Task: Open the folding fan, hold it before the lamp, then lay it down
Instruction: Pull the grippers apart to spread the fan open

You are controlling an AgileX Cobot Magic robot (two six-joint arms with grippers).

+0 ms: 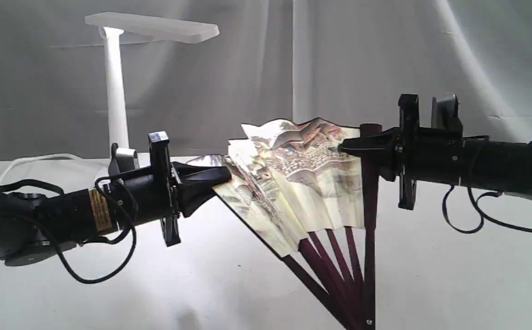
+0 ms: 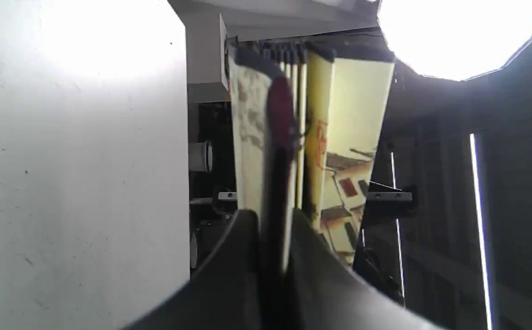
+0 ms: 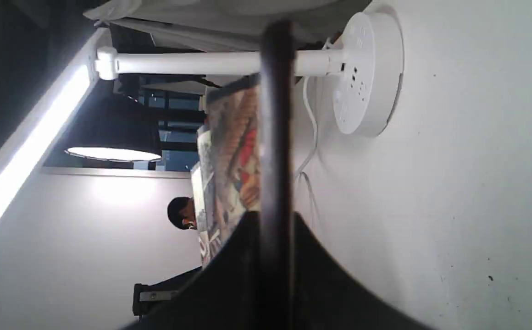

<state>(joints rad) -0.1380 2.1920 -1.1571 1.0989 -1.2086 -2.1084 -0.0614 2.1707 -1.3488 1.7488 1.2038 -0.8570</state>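
The folding fan [image 1: 302, 178] stands partly spread above the white table, its painted cream leaf still pleated and its maroon ribs [image 1: 339, 270] meeting at the pivot low in front. My left gripper [image 1: 227, 176] is shut on the fan's left guard [image 2: 277, 160]. My right gripper [image 1: 344, 147] is shut on the right guard [image 3: 275, 137], which stands nearly upright. The white lamp [image 1: 117, 82] rises behind at the left, its flat head [image 1: 153, 26] above my left arm; its round base [image 3: 369, 73] shows in the right wrist view.
The lamp's white cord [image 1: 32, 162] runs over the table [image 1: 431, 284] behind my left arm. A grey cloth backdrop [image 1: 362, 59] hangs behind everything. Black cables loop beneath both wrists.
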